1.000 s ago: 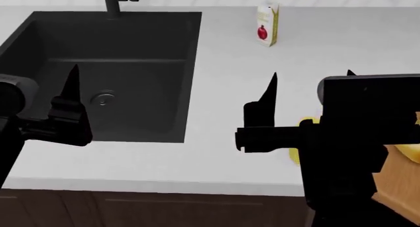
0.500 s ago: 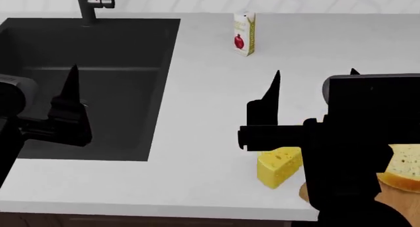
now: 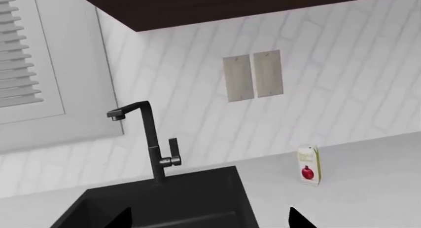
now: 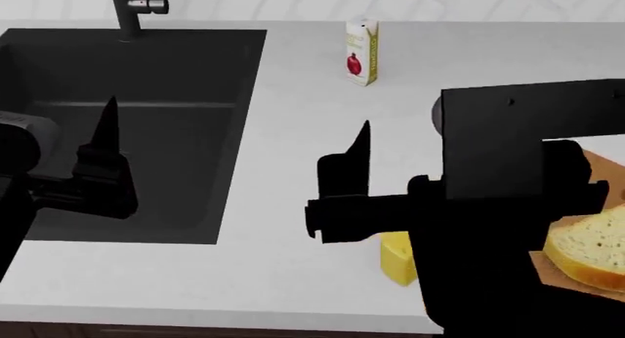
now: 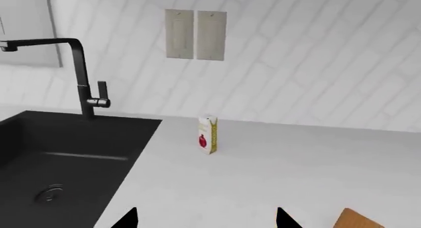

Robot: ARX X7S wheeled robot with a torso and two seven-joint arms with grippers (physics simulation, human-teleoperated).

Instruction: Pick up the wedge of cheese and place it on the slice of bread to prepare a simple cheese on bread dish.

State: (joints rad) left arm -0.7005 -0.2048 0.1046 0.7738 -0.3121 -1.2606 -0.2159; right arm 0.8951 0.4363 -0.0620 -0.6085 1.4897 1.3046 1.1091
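Observation:
The yellow wedge of cheese lies on the white counter near its front edge, mostly hidden behind my right arm. The slice of bread lies to its right on the wooden cutting board. My right gripper is open and empty, above the counter just behind the cheese; only one finger shows. In the right wrist view its fingertips stand wide apart over bare counter. My left gripper is open and empty over the sink; the left wrist view shows its tips apart.
A black sink fills the left, with a black faucet behind it. A small white-and-yellow carton stands at the back; it also shows in both wrist views. A cutting board corner shows.
The view shifted right a second ago, bringing cheese and bread into sight. Since then my right arm moved left, covering more of the cheese and uncovering the bread. The left arm has not moved.

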